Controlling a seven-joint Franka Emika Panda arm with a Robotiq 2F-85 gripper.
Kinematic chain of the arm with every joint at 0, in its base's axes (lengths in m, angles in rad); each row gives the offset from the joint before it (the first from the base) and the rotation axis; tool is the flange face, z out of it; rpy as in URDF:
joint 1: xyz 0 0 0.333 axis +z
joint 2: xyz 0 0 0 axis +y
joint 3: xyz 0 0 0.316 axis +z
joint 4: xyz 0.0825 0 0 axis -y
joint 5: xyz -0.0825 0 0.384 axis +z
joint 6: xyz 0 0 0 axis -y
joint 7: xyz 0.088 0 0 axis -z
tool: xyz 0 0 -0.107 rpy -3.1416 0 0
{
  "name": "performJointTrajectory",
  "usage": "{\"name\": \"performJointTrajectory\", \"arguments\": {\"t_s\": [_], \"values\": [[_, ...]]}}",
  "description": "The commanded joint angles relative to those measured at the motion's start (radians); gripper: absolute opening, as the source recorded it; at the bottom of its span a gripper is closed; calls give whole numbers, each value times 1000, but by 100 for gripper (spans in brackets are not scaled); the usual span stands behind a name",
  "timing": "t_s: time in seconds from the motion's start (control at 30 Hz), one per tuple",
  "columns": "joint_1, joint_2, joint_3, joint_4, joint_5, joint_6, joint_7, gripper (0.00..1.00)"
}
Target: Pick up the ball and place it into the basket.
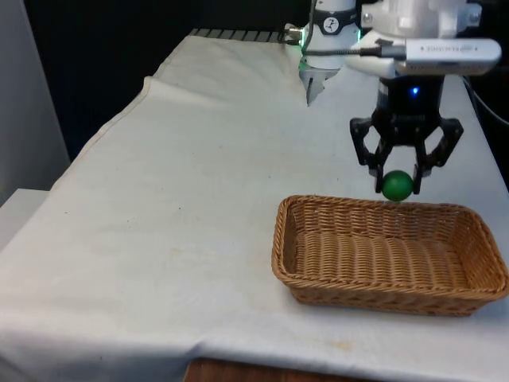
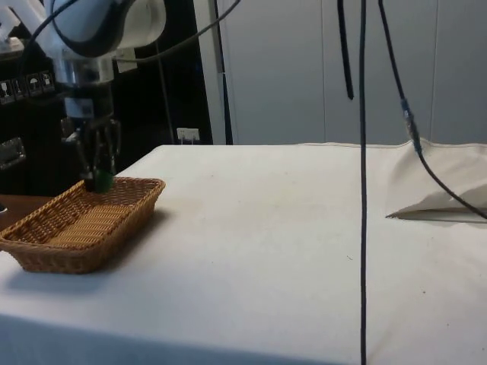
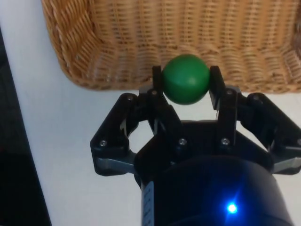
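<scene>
I see the table point(image 1: 175, 207), white cloth over it. The basket point(image 1: 318, 278), wicker and rectangular, sits near the table's edge closest to the front camera, toward the front view's right. My hand point(image 1: 397, 186) hangs above the basket's far rim, fingers point(image 3: 157, 84) clamped on either side of the ball point(image 1: 397, 185). The ball is green, held in the air, just over that rim, clear of the wicker.
</scene>
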State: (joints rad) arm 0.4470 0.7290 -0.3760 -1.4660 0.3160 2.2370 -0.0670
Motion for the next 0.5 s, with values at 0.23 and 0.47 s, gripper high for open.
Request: {"name": "performJointTrajectory", "arguments": {"t_s": [0.23, 0.47], "values": [[-19, 114, 9, 119, 53, -4, -2, 0], [-16, 190, 0, 186, 87, 3, -1, 0]]}}
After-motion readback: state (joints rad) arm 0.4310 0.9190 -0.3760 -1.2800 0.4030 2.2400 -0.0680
